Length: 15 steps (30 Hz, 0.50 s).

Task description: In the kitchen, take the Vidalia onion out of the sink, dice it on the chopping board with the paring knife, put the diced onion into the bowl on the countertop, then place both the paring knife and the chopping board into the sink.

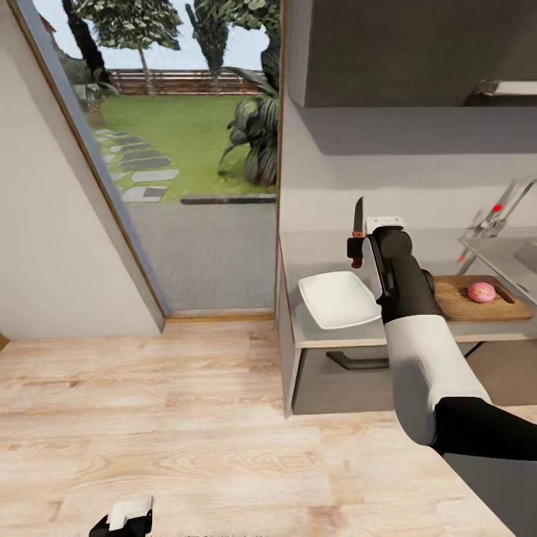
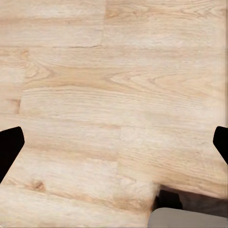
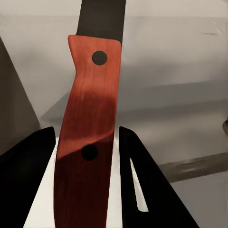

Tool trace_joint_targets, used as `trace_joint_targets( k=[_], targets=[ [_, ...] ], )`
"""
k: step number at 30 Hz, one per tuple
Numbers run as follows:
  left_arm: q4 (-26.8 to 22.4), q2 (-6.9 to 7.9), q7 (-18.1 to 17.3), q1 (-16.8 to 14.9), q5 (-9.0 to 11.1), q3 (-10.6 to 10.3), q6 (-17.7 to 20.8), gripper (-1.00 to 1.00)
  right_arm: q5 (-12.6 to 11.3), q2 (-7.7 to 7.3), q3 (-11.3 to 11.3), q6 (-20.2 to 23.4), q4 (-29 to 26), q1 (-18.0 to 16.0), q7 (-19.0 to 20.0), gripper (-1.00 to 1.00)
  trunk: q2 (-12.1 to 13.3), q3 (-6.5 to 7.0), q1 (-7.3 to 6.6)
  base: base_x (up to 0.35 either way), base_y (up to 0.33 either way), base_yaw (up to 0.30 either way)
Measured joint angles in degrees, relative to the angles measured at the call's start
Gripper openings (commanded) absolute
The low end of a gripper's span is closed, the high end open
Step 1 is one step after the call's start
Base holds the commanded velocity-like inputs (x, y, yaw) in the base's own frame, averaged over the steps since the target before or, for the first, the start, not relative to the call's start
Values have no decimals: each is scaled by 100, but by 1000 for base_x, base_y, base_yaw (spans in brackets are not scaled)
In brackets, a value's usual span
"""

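A pale wooden plank floor (image 1: 164,418) with visible grain covers the near part of the room. A plain white wall (image 1: 52,246) stands at the left, beside a tall glazed opening (image 1: 186,149) with a dark slanted frame. Through it lie a grey paved terrace, a green lawn with stepping stones, trees, leafy shrubs and a fence in daylight. To the right, a light wall (image 1: 403,179) rises behind the grey surface (image 1: 328,246), with a dark grey upper cabinet (image 1: 403,52) casting a shadow below it.

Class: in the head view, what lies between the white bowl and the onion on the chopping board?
The right arm, its gripper holding the knife, crosses between the bowl and the onion.
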Motion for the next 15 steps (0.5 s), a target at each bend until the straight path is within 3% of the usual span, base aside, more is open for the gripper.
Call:
trace_joint_targets(
  k=[15],
  targets=[
    [2,0,-6,-1,0,-1,0,100,0,0,0,0,-1,0,0,-100,0,-83,1,-35,-319,163]
  ],
)
